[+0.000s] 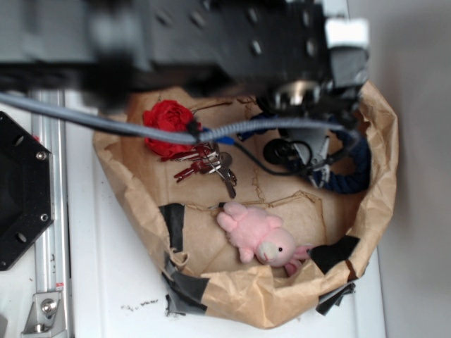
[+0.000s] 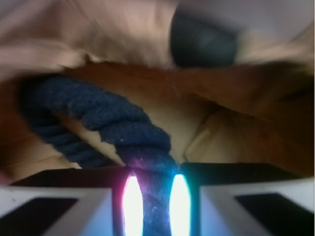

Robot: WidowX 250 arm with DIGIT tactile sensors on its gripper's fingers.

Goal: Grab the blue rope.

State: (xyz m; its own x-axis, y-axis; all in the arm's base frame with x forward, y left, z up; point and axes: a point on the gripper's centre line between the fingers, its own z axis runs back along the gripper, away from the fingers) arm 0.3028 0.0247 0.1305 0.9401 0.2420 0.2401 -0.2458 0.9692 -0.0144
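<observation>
The wrist view shows the pincer (image 2: 151,206) pinching the blue rope (image 2: 118,128). The exterior view alone shows the pink plush toy (image 1: 257,239) near it.

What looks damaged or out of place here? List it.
The crumpled brown paper nest is torn and patched with black tape strips. A grey braided cable hangs across the view over the red fabric rose. Nothing has spilled.

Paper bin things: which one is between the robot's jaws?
The blue rope. It runs between the jaws; the rose, keys and pink toy lie apart.
</observation>
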